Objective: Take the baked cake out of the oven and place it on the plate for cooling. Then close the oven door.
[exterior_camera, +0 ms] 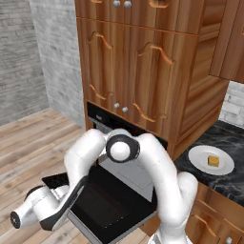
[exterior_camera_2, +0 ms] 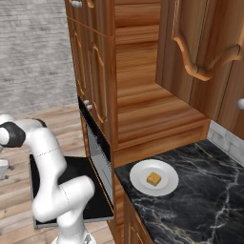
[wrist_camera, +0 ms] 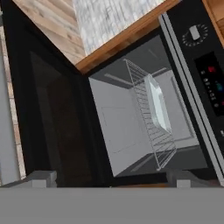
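while pincer point(wrist_camera: 109, 181) gapes at oven door point(wrist_camera: 48, 118), cake point(exterior_camera: 213, 161) plated afar

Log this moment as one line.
cake: on plate | oven door: open | tool: open, empty, facing oven

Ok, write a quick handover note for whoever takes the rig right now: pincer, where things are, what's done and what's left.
Pincer: open, holding nothing, aimed into the oven.
Cake: on the plate, on the black counter right of the oven.
Oven door: fully down, arm reaching low over it. The rack inside carries no cake.
Done: cake out and plated.
Left: close the oven door.
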Controlling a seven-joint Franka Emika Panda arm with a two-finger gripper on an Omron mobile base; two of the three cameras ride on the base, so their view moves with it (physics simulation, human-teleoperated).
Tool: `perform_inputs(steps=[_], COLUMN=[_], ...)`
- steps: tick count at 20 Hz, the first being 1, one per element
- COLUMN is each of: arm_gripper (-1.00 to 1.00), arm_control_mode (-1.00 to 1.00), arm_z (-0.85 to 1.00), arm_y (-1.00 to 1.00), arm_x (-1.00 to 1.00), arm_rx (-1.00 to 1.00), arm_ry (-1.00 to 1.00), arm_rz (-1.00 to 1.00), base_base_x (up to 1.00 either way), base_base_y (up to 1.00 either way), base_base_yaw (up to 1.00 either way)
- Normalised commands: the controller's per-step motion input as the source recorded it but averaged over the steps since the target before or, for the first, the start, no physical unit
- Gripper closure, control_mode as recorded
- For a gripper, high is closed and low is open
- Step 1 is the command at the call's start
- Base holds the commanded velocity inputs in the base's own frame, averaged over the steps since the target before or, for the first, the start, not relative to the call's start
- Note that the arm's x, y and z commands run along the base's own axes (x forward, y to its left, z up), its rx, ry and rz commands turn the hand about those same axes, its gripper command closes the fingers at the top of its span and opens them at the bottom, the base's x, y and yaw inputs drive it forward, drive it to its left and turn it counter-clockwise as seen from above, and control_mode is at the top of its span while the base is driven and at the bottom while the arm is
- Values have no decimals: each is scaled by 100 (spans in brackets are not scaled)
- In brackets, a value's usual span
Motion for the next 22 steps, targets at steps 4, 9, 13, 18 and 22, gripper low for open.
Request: perform_inputs(steps=[4, 9, 13, 18, 22], arm_gripper=[-100, -100, -100, -100, -100], arm_control_mode=[-100, -100, -100, -100, -100], arm_z=[-46, -58, -45, -34, -41], arm_y=[40, 19, 5, 0, 0], arm_x=[0, 0, -4, -3, 0], arm_rx=[-29, -30, -26, -23, -23], arm_ry=[-8, -7, -7, -9, -10], arm_rz=[-9, -11, -12, -13, -13], base_base_x=[0, 0, 0, 0, 0], base_base_y=[0, 0, 0, 0, 0], base_base_yaw=[0, 0, 0, 0, 0])
